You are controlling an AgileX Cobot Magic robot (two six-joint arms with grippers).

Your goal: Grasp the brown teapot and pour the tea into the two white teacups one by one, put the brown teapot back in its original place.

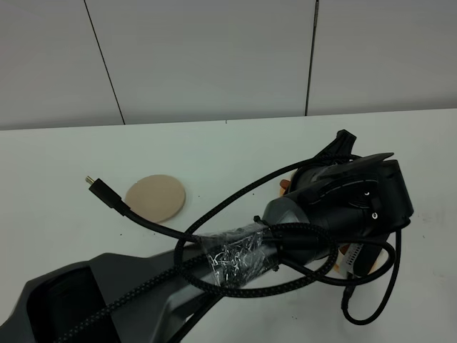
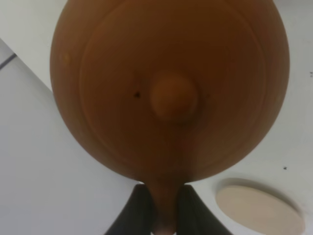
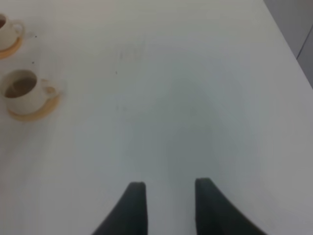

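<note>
We find the teapot (image 2: 168,88) held up off the table (image 1: 214,153), filling most of the left wrist view. Its lid, with the knob (image 2: 173,97) at the centre, faces the camera squarely. Its handle (image 2: 165,208) runs back toward the camera and passes between the two dark fingers (image 2: 134,213) of the left gripper (image 2: 164,215). The spout is hidden on the far side of the body, so we cannot give its heading; the handle-to-spout axis runs straight away from the gripper. The fingers stand narrowly apart and pinch the handle from both sides.

Below the pot, on the white table, lies the beige saucer (image 2: 259,210), bare and well apart from the pot. In the high view the same saucer (image 1: 155,197) sits left of centre, and the left arm (image 1: 335,207) reaches across to the right side, covering the pot; only a sliver of orange shows at its edge.

The right gripper (image 3: 166,205) hovers over bare table, its fingers (image 3: 134,208) spread with a clear gap and nothing between them.

Two white cups appear in the right wrist view, each on an orange coaster. The near cup (image 3: 22,93) holds dark tea (image 3: 19,87) and its handle points toward the gripper side. The far cup (image 3: 7,30) is cut by the frame edge; dark liquid shows in it too.
</note>
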